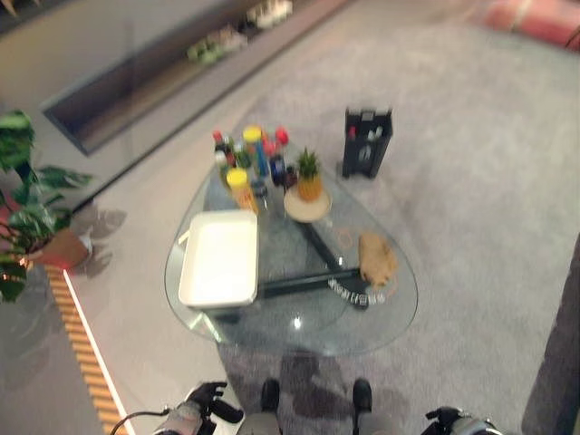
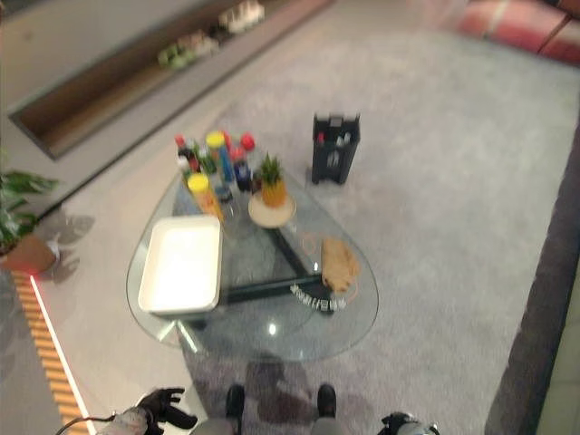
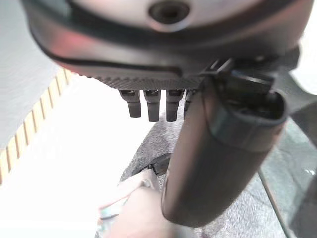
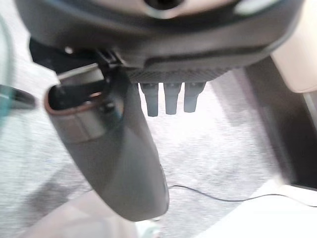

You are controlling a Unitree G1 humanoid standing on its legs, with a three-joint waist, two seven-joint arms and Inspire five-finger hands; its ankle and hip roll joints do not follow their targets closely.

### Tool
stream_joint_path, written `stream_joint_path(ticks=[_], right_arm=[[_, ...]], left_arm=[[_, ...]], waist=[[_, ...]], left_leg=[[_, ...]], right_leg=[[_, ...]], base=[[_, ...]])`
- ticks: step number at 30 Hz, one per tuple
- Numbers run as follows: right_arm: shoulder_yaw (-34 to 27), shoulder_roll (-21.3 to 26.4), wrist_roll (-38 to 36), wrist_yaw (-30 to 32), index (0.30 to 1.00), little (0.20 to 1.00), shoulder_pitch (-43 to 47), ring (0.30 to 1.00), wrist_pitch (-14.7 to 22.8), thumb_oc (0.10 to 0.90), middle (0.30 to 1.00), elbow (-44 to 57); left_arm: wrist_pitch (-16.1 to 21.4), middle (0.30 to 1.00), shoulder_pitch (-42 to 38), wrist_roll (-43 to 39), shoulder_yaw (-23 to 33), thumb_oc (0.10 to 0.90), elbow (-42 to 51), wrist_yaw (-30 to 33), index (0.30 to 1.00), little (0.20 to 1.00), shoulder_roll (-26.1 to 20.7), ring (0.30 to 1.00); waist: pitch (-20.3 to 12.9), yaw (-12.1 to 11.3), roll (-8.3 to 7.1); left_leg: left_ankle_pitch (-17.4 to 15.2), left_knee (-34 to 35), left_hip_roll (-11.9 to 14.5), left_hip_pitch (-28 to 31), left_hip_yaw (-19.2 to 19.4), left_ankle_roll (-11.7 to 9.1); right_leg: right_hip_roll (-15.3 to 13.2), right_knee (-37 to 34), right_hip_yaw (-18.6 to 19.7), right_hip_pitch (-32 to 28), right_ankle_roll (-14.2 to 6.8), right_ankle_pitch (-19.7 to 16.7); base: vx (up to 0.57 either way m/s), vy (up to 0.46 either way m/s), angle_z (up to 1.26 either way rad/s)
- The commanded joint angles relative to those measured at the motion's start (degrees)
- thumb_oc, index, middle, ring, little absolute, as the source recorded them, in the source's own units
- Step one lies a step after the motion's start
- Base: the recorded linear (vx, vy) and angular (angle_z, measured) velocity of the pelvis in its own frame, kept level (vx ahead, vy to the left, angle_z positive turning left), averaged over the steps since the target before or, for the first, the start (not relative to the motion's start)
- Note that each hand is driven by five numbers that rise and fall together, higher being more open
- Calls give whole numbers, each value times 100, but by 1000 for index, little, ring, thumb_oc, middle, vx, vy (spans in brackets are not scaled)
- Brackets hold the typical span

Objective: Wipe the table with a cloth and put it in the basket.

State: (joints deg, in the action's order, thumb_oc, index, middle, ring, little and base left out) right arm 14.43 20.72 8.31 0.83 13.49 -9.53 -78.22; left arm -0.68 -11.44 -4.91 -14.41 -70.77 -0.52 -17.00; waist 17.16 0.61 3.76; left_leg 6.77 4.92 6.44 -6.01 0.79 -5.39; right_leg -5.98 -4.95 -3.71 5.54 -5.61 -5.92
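Observation:
A crumpled tan cloth [image 1: 376, 258] lies on the right side of the teardrop-shaped glass table [image 1: 299, 335]. On the table's left side stands a white rectangular basket [image 1: 217, 302], shallow like a tray, with nothing in it. My left hand [image 1: 204, 403] hangs low at the near left, well short of the table. Its fingers [image 3: 151, 104] are straight and hold nothing. My right hand [image 1: 449, 419] hangs low at the near right. Its straight fingers [image 4: 171, 96] and thumb [image 4: 114, 158] are also empty. Both hands are far from the cloth.
Several bottles [image 1: 249, 159] crowd the table's far end, beside a pineapple on a round coaster. White printed lettering runs near the cloth. A black caddy [image 1: 366, 142] stands on the carpet beyond. A large houseplant [image 1: 27, 208] stands at the left.

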Motion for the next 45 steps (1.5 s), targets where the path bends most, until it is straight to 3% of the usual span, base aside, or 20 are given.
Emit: stream_joint_path(ticks=[1, 5, 12, 16, 21, 24, 35, 45], right_arm=[[17, 218, -315, 200, 900, 900, 213, 900, -102, 800, 900, -98], [-15, 335, -475, 304, 900, 900, 398, 900, -92, 800, 900, -52], [25, 585, -682, 671, 900, 900, 800, 900, -113, 800, 900, 167], [-97, 636, -694, 1018, 900, 900, 891, 900, -104, 800, 900, 386], [-174, 551, -782, 1803, 900, 900, 951, 900, 271, 800, 900, 595], [-196, 637, -798, 1905, 900, 900, 1018, 900, 399, 800, 900, 664], [-381, 970, -1031, 2235, 900, 900, 1294, 900, 781, 800, 900, 952], [-663, 1253, -1658, 2572, 900, 900, 1380, 900, 1275, 800, 900, 932]], left_arm=[[207, 900, -448, -909, 251, 800, -154, 91, 900, 900, -431, 900], [486, 900, -732, -1722, 519, 800, -123, 45, 900, 900, -547, 900], [676, 900, -1216, -2243, 623, 800, 452, 197, 900, 900, -860, 900], [976, 900, -1215, -2718, 756, 800, 771, 671, 900, 900, -853, 900], [1183, 900, -1228, -3394, 1199, 800, 677, 1152, 900, 900, -813, 900], [1012, 900, -1268, -3538, 1270, 800, 606, 1140, 900, 900, -857, 900], [863, 900, -1254, -3808, 1316, 800, 748, 1164, 900, 900, -1028, 900], [861, 900, -1290, -3882, 1334, 800, 599, 932, 900, 900, -1171, 900]], waist=[[389, 70, -128], [714, 38, -94], [1153, -35, -150], [1259, -83, -178], [1263, -95, -205], [1263, -56, -195], [1264, -40, -185], [1264, -56, -229]], left_leg=[[-326, 8, -453, -44, -186, 299], [-184, -228, -496, -496, -249, 265], [-375, -1733, -679, -1933, -290, 258], [-493, -2270, -751, -2550, -343, 307], [-712, -3006, -754, -3368, -383, 398], [-875, -3406, -709, -3710, -328, 393], [-1048, -4092, -655, -4561, -258, 384], [-1073, -4058, -678, -4589, -239, 371]], right_leg=[[204, 249, 244, 247, 85, 187], [219, 744, 151, 728, 177, 331], [150, 2108, -20, 2029, 235, 630], [200, 2646, 34, 2609, 258, 774], [305, 3341, 104, 3467, 350, 973], [348, 3740, 138, 3802, 394, 1131], [321, 4351, 108, 4550, 480, 1201], [328, 4233, 66, 4565, 485, 1139]], base=[[-99, -13, -1], [-135, 2, 4], [-106, -42, 11], [-56, -84, 12], [-28, -69, 6], [6, 12, -3], [0, 15, -5], [0, 0, 0]])
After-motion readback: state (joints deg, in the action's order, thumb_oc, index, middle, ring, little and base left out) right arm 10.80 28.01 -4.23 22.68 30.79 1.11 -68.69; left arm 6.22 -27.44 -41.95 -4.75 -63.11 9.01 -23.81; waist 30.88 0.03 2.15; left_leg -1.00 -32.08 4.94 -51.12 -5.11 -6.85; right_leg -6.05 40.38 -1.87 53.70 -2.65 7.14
